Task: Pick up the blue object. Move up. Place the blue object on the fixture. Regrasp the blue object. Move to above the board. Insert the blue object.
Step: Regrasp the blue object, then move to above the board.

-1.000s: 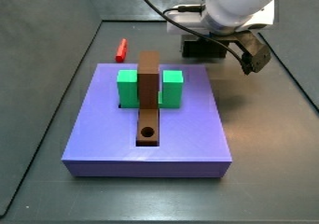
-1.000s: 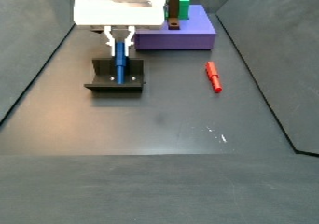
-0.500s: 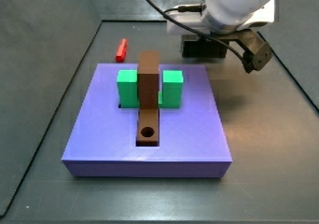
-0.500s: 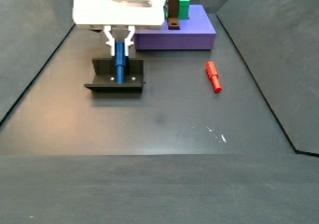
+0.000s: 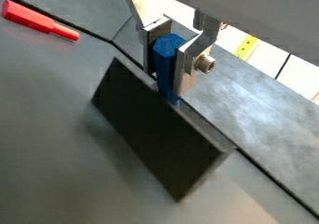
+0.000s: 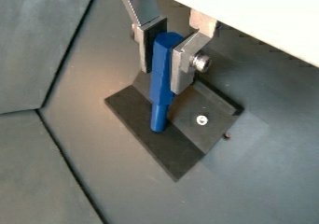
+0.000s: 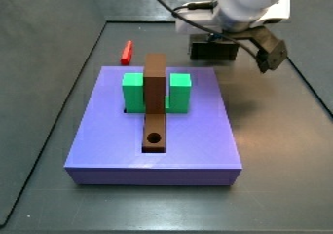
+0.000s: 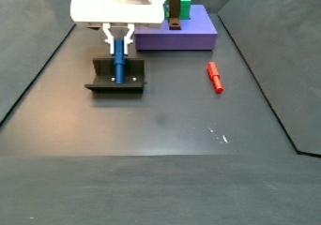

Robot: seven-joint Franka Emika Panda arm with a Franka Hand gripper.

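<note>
Claw (image 6: 166,52) is pinching the upper part of the blue peg (image 6: 161,88), which is leaning at a slant, long axis tilted, lower end on the dark bracket (image 8: 115,82) at upper left of a side view. Brown plank (image 7: 155,101) is lying well apart, on the purple base (image 7: 196,140).
</note>
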